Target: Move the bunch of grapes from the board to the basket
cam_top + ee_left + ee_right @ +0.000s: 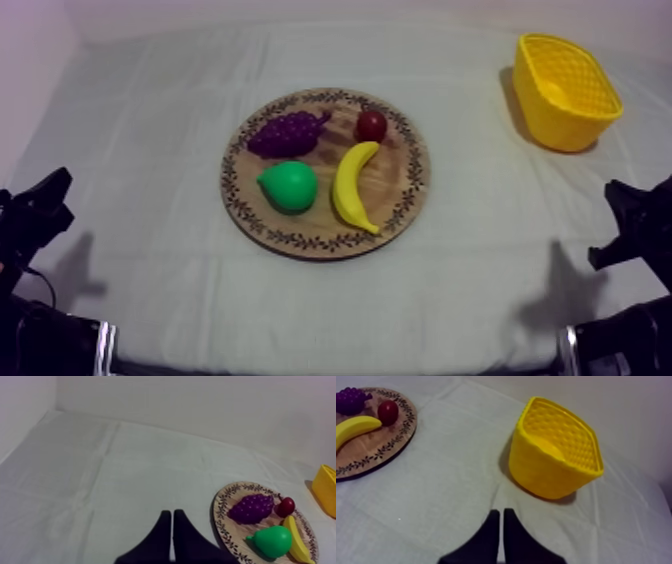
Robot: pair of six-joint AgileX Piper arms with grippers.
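Sitting on the round wooden board (300,240), toward its far left part, the bunch of grapes (287,133) is spotted, not picked up yet. Just beside it on the right the small red fruit (371,125) is placed, the green pear (289,186) is laid right in front of the grapes, and the banana (352,186) is curved along the board's right half. The board is set about mid-counter (140,150) on the grey-white cloth. The yellow basket (560,125) is parked well apart, at the far right. The left tool (172,536) is parked low at its own side, fingers pressed together into a narrow wedge, nothing gripped. Same deal for the right tool (501,536): pinched together on nothing, with the basket found just ahead of it.
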